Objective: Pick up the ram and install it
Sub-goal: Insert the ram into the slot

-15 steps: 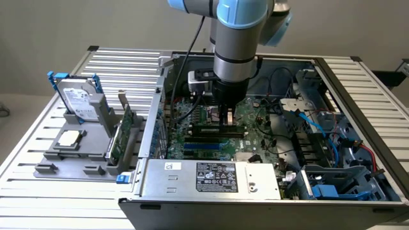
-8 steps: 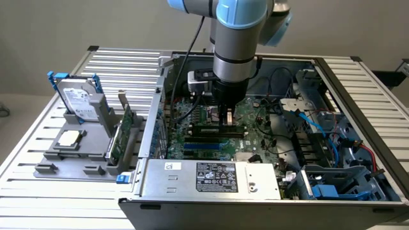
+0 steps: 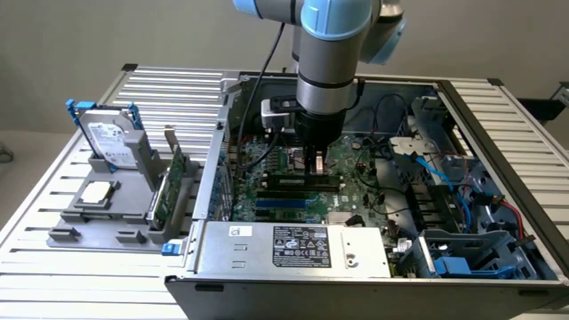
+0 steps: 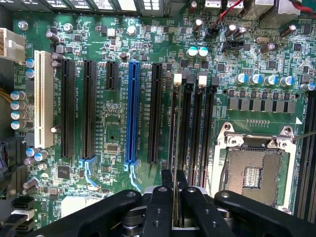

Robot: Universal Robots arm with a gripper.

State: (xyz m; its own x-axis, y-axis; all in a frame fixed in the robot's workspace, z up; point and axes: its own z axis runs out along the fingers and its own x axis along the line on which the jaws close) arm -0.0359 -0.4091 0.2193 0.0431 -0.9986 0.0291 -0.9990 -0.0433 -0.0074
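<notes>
The gripper (image 3: 316, 168) is clamped on the ram (image 4: 174, 205), held edge-on over the 4 black memory slots (image 4: 191, 128) beside the processor socket (image 4: 252, 168), where a slight tilt or offset could jam it against a slot wall.

Exterior view: one robot arm (image 3: 331, 47), one computer case (image 3: 356, 297), one power supply (image 3: 294, 245); at the exterior view's left, one hard drive (image 3: 111, 140) and one green card (image 3: 175, 180).

Wrist view: one white slot (image 4: 43, 98), one blue slot (image 4: 132, 111), four black card slots (image 4: 67, 108) (image 4: 89, 108) (image 4: 112, 76) (image 4: 155, 111), four memory slots (image 4: 175, 128) (image 4: 186, 128) (image 4: 197, 128) (image 4: 208, 128), one processor socket (image 4: 252, 170), one gripper (image 4: 174, 174), one memory stick (image 4: 174, 207).
</notes>
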